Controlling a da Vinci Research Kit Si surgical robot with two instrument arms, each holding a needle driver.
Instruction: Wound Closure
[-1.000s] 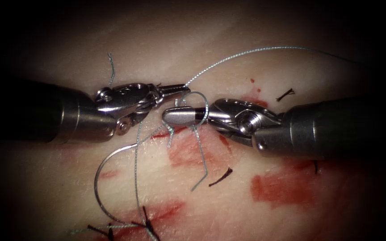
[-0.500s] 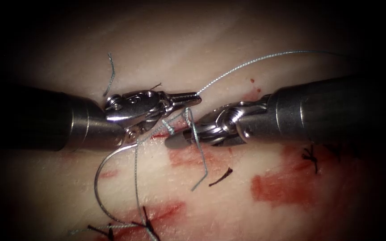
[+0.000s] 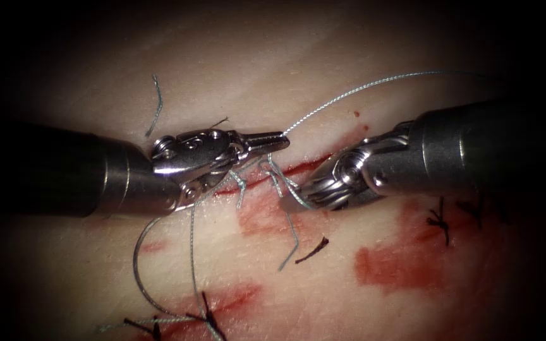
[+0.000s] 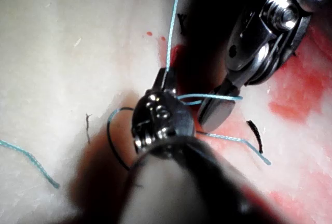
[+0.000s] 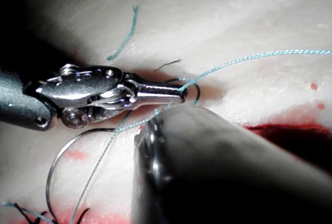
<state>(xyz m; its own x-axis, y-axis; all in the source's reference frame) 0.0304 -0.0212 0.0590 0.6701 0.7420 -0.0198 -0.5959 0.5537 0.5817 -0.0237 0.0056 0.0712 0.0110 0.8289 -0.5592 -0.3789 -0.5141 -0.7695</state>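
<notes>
My left tool [image 3: 278, 139] comes in from the left, jaws shut on the pale blue thread [image 3: 349, 91], which arcs up and to the right. My right tool [image 3: 291, 203] points down and to the left just under it, jaws shut and holding nothing, with the thread looped around them. The short thread tail [image 3: 293, 237] hangs below onto the red-stained tissue [image 3: 266, 76]. The curved needle [image 3: 137, 259] lies free on the tissue at the lower left, held by neither tool. The left wrist view shows the left tool [image 4: 165, 79] on the thread beside the right tool [image 4: 215, 114].
The cut [image 3: 304, 165] runs as a dark red line between the tools. Dark knotted stitches sit at the bottom [image 3: 206, 312] and at the right [image 3: 440, 221]. Loose cut ends of thread lie above the left tool [image 3: 156, 104] and below the right tool [image 3: 314, 251]. Red fluid [image 3: 393, 265] stains the tissue.
The right tool has swung from level to pointing down and left, drawing back to the right with the loop on it. The left tool has moved slightly right, still holding the thread.
</notes>
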